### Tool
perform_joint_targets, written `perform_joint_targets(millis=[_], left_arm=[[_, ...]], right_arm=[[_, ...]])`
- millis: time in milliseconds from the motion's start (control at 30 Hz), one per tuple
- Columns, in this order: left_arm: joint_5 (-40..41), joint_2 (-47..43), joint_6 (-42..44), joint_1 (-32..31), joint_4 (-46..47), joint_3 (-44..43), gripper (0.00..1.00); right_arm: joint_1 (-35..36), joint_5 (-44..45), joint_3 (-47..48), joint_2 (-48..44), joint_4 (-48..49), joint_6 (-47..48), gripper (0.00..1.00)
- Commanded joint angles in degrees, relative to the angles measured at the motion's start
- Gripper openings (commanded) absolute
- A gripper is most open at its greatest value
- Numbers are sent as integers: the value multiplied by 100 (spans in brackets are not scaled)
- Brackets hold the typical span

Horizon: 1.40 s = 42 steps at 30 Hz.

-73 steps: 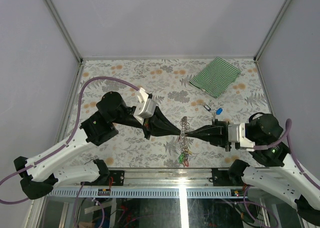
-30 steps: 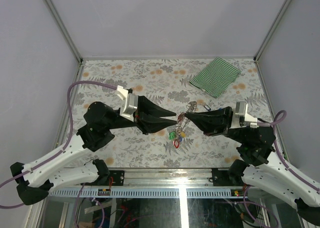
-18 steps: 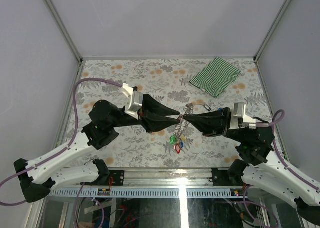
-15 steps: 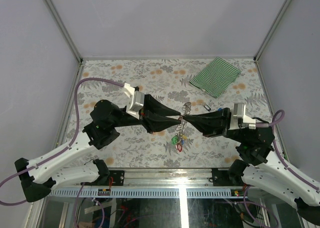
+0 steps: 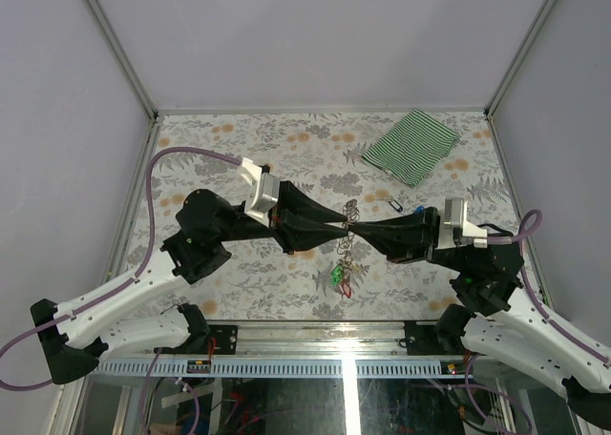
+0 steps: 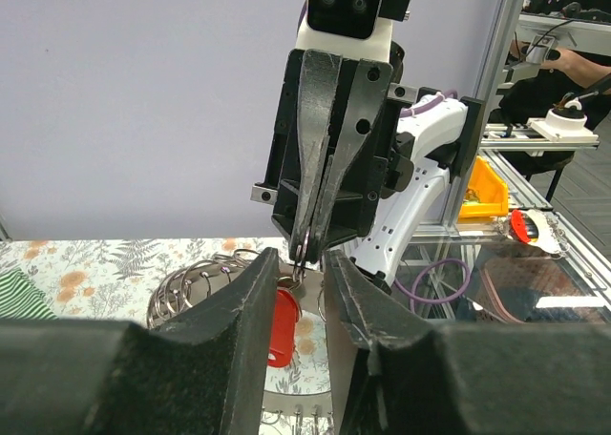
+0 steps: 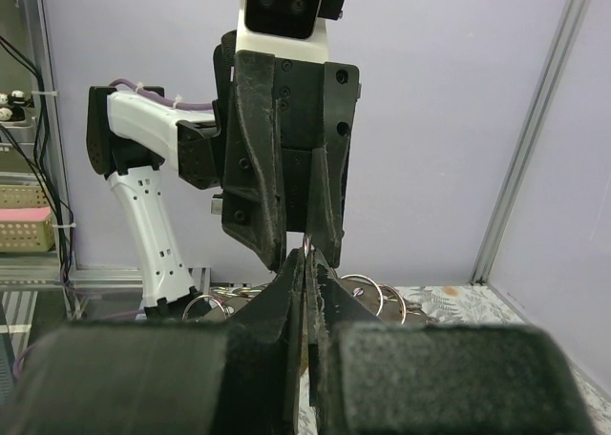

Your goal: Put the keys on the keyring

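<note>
Right gripper point(image 5: 356, 229) is pressed shut on a thin loop of the keyring point(image 5: 350, 209), above the floral table point(image 5: 239, 139). Facing it, we see the left gripper point(image 5: 341, 227), fingers slightly parted, its tips at the keyring. Tagged keys point(image 5: 340, 276) dangle beneath the keyring. Two loose keys point(image 5: 394, 204) lie just right of it, and a striped cloth point(image 5: 410, 145) lies farther behind.

The keyring point(image 5: 350, 211) is bare grey metal wire, shiny where light catches its coils. The keys point(image 5: 340, 276) carry glossy coloured plastic tags. The fingers point(image 6: 215, 344) of the left gripper point(image 6: 300, 263) are matt black plastic with a grainy surface. The green-striped cloth point(image 5: 410, 145) looks soft and woven, and the table point(image 5: 239, 154) has a matt floral print.
</note>
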State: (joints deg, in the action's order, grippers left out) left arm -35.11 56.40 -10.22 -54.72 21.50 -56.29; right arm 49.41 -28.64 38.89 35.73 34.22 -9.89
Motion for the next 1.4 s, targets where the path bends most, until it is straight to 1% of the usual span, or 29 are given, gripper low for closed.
perform_joint_targets(millis=[0,100,200,267,400,533,633,900,967,1200,1367], left_arm=[[-92,26,-24,-14,351,-13,25],[-108,21,-22,-16,352,-3,22],[-123,20,-15,-14,347,0,21],[-149,20,-15,-21,347,2,22],[-162,19,-32,-18,347,12,26],[-188,29,-33,-14,353,9,25],[-207,55,-40,-19,355,-11,23],[-253,107,-42,-15,359,-40,8],[-259,107,-50,-17,358,-31,1],[-381,165,31,-22,60,-206,0],[-585,261,99,-15,-173,-372,0]], right_arm=[[0,-51,138,-39,796,26,0],[3,-71,129,-28,847,-3,0],[2,-67,118,-38,866,-2,0],[-1,-63,105,-47,904,-21,0],[2,-63,93,-51,983,-69,0],[5,-67,92,-51,1016,-83,0],[7,-79,87,-59,1029,-99,0],[3,-88,85,-73,1009,-101,0],[7,-93,98,-77,981,-96,0],[7,-136,104,-126,789,-32,0],[3,-304,166,-126,616,-9,3]])
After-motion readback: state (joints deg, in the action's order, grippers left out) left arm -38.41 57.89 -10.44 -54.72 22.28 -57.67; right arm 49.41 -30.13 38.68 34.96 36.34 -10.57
